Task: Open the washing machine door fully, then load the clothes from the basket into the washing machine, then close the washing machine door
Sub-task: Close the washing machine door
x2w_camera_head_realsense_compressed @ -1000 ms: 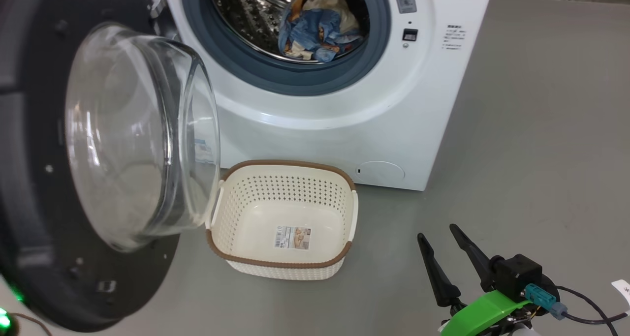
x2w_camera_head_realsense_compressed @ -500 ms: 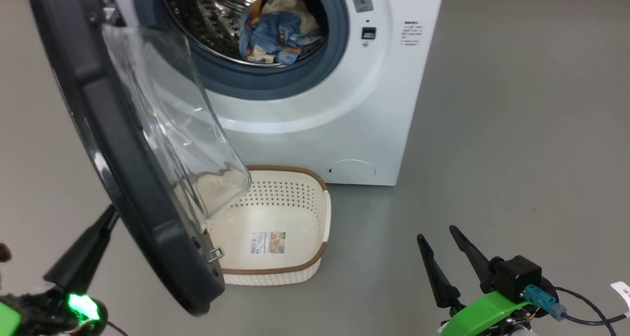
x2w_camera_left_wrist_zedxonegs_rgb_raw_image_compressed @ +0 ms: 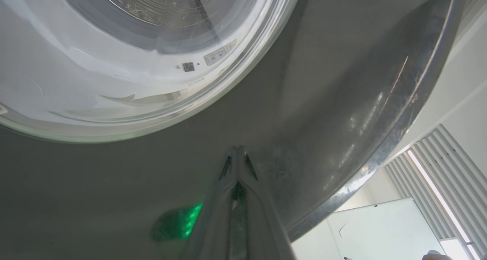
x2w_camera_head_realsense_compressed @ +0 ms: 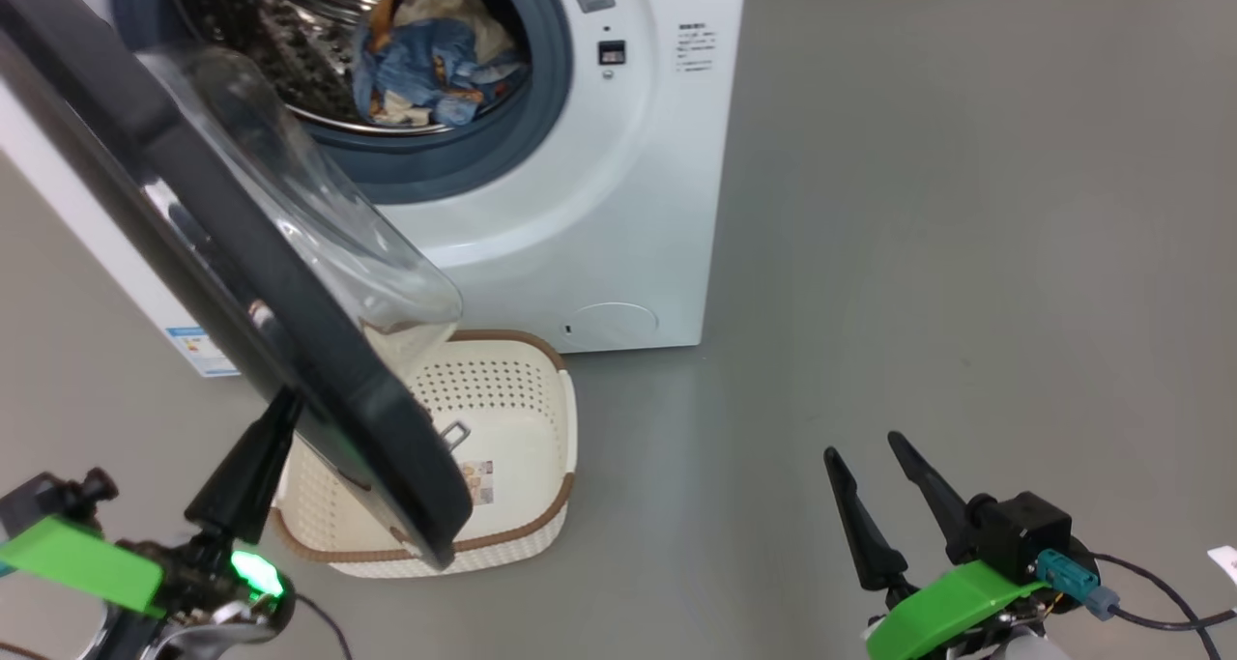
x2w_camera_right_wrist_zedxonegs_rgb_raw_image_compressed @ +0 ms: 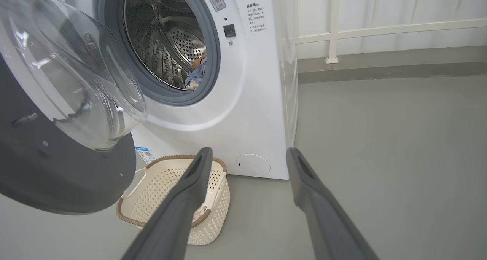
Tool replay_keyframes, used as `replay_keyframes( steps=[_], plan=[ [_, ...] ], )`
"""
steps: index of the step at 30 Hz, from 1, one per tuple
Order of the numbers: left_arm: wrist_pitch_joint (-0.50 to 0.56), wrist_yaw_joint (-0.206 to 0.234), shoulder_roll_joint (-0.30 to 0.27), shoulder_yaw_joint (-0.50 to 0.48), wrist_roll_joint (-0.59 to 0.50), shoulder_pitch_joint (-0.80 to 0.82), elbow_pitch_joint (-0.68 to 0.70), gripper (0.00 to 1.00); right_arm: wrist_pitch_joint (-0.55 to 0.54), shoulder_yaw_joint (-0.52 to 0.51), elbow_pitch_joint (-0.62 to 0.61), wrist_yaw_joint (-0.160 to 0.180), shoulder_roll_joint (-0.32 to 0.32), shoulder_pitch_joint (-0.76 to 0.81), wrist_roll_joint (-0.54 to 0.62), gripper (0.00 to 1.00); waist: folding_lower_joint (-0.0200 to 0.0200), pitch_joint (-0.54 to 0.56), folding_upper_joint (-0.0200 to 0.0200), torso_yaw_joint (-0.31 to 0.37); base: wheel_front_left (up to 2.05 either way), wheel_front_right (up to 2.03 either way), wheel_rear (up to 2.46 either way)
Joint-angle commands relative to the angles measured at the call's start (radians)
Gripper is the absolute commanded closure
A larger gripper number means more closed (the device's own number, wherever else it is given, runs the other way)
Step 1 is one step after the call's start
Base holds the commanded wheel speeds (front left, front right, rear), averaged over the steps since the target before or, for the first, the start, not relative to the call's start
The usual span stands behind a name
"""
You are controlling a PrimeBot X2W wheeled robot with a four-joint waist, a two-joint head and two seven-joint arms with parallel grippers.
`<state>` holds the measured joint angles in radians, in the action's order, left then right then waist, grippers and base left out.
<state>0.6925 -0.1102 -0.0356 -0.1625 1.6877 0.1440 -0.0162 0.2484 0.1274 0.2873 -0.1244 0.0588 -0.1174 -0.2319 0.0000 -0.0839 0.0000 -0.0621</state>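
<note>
- The washer (x2w_camera_head_realsense_compressed: 618,206) stands on the grey floor (x2w_camera_head_realsense_compressed: 918,254), and its drum (x2w_camera_head_realsense_compressed: 280,61) holds the clothes (x2w_camera_head_realsense_compressed: 425,66), a crumpled blue and cream heap at the drum's bottom.
- The basket (x2w_camera_head_realsense_compressed: 503,409) sits on the floor just in front of the washer, below the opening. Its bare bottom shows a label sticker (x2w_camera_head_realsense_compressed: 476,481).
- The door (x2w_camera_head_realsense_compressed: 242,283) hangs partly open, its glass bowl (x2w_camera_head_realsense_compressed: 319,215) facing the drum. In the head view its lower edge covers part of the basket.
- The left gripper (x2w_camera_left_wrist_zedxonegs_rgb_raw_image_compressed: 237,153) reaches up from the lower left, fingers pressed together, tips against the door's dark outer face.
- The right gripper (x2w_camera_head_realsense_compressed: 862,445) hovers low at the right, well apart from the washer, fingers spread and holding nothing.
</note>
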Motion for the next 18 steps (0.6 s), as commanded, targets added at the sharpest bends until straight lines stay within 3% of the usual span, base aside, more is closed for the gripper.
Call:
replay_keyframes(
  steps=[1, 7, 18],
  plan=[
    [-0.016, -0.015, -0.015, -0.007, 0.019, 0.059, 0.016, 1.0, 0.012, 0.021, -0.022, -0.006, -0.006, -0.044, -0.004, 0.0, 0.0, -0.016, 0.0, 0.034, 0.0, 0.0, 0.0],
    [-0.093, -0.02, -0.015, 0.053, 0.012, 0.125, -0.019, 1.0, 0.013, 0.019, -0.025, -0.006, -0.007, -0.055, -0.004, 0.0, 0.0, -0.038, 0.0, 0.092, 0.0, 0.0, 0.0],
    [-0.244, -0.02, -0.015, 0.074, -0.049, 0.246, -0.073, 1.0, 0.013, 0.013, -0.044, -0.006, -0.008, -0.07, -0.013, 0.0, 0.0, -0.088, 0.0, 0.195, 0.0, 0.0, 0.0]
  ],
)
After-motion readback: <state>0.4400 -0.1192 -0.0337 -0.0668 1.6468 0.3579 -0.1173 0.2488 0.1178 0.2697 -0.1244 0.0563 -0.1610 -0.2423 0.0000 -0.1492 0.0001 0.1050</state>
